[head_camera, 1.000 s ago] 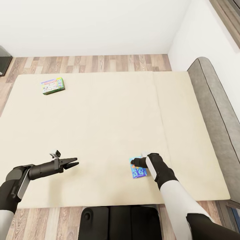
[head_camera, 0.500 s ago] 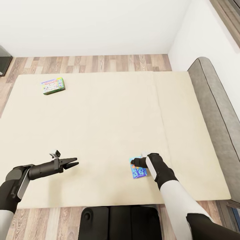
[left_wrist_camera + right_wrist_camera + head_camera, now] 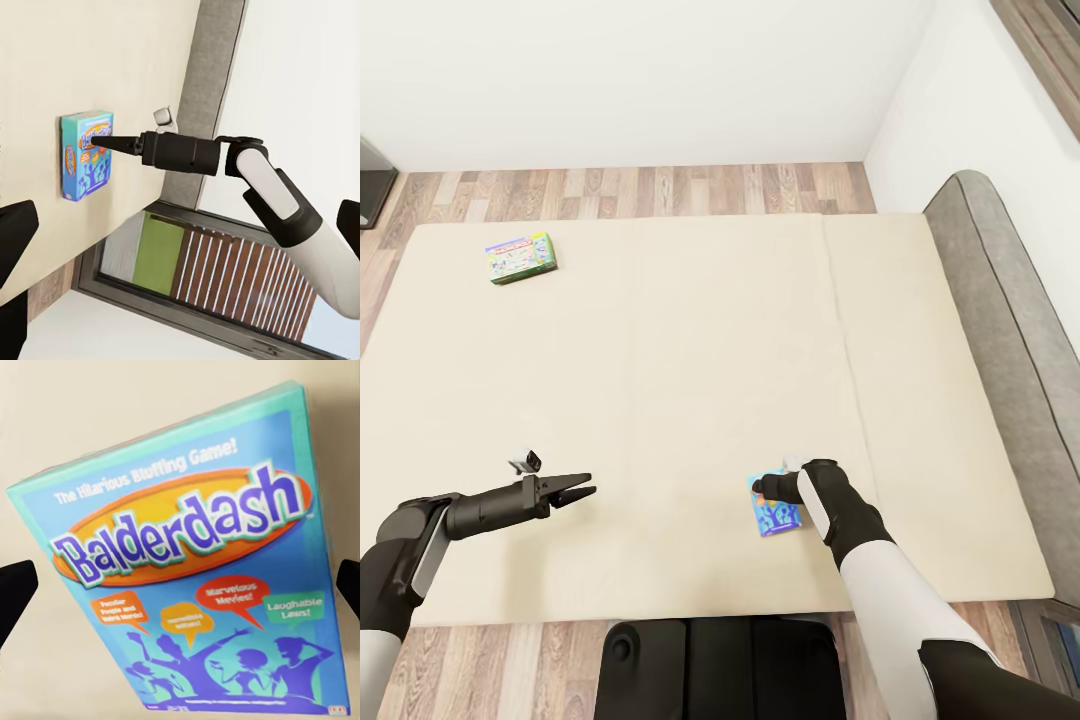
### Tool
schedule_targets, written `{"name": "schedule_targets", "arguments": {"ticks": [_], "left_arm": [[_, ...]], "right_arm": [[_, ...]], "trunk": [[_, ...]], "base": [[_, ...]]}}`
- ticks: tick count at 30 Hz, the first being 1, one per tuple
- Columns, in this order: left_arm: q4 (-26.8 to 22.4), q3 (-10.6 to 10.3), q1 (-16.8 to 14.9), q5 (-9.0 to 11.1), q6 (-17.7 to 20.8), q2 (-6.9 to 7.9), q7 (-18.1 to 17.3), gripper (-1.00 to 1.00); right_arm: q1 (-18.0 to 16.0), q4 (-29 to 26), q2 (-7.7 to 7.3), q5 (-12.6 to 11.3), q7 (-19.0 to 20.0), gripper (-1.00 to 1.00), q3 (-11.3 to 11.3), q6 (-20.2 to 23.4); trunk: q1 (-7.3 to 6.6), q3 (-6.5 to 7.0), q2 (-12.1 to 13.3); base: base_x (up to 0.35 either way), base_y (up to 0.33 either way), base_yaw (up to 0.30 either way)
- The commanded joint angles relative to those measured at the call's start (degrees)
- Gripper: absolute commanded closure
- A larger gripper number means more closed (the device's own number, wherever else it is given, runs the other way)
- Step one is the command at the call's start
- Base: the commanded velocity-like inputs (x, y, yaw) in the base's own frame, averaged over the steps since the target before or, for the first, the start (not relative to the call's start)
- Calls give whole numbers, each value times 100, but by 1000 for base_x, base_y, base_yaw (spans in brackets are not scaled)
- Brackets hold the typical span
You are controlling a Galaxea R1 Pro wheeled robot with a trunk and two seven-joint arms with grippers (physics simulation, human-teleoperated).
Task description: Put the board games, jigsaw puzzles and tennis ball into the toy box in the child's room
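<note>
In the head view the right end effector [image 3: 768, 487] and its arm cover the top edge of the blue game [image 3: 775, 517], so contact there cannot be judged; the right wrist view shows dark finger tips at either side edge with the box between them, spread wide and holding nothing; the game lies flat near the bed's [image 3: 660, 380] near edge; the left end effector [image 3: 582, 492] hovers over bare mattress, fingers spread open; the green game [image 3: 520, 258] lies far off.
</note>
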Motion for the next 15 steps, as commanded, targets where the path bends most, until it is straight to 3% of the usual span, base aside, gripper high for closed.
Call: {"name": "schedule_targets", "arguments": {"ticks": [1,15], "left_arm": [[0,-3,-2,7,60,4,-15,-100],[1,-2,-2,7,60,2,-15,-100]], "right_arm": [[-2,-8,7,-12,8,-100,-30,25],[-2,-8,7,-12,8,-100,-30,27]], "trunk": [[3,-6,-9],[3,-6,-9]], "base": [[0,57,0],[0,8,0]]}}
